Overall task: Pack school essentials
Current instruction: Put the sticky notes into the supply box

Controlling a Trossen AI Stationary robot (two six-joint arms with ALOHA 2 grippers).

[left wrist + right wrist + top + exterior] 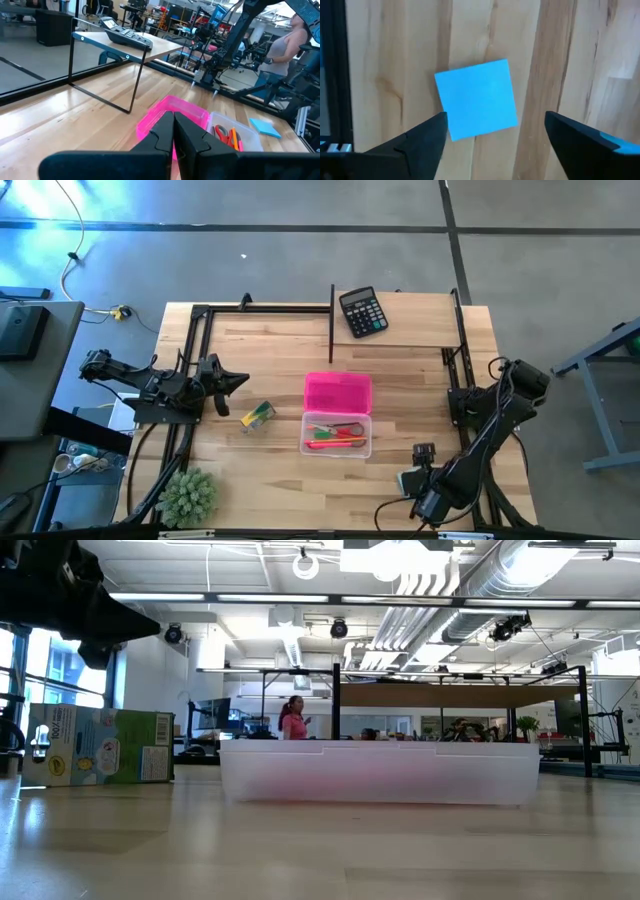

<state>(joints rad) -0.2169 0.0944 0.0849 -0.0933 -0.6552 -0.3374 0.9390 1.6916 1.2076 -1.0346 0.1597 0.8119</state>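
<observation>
A: Right claw (492, 132) is directly above the light-blue notepad (476, 99), fingers spread wide on either side of it, nothing between them but the pad lying flat on the counter (560, 60).

B: Touching it?

A: Can't tell from the wrist view. The pad sits square between the two dark fingers (422, 137), on bare wood.

B: Where is that on the overhead?

A: Near front-right corner of the counter (420, 350); the arm covers most of the pad there, so only an edge of it shows from above. The left wrist view catches it, though, a blue square beyond the clear box.

B: And the left claw (173, 131)?

A: Pinched shut, holding nothing, hanging over the counter's left side and pointing toward the middle.

B: What's in the middle?

A: A clear plastic box (337, 434), open, with its pink lid (338, 392) lying just behind it, touching. Inside the box: red-handled scissors (348, 428), an orange pencil (338, 439), something green beside it, too small to make out.

B: The crayon box (258, 415)?

A: On the counter left of the clear box, a little apart, lying tilted. In the low view it lies on its long side, left of the clear box.

B: Anything else?

A: Black calculator (362, 311) at the back edge, spiky green plant ball (188, 495) at the front-left corner, both well apart from the box.
</observation>
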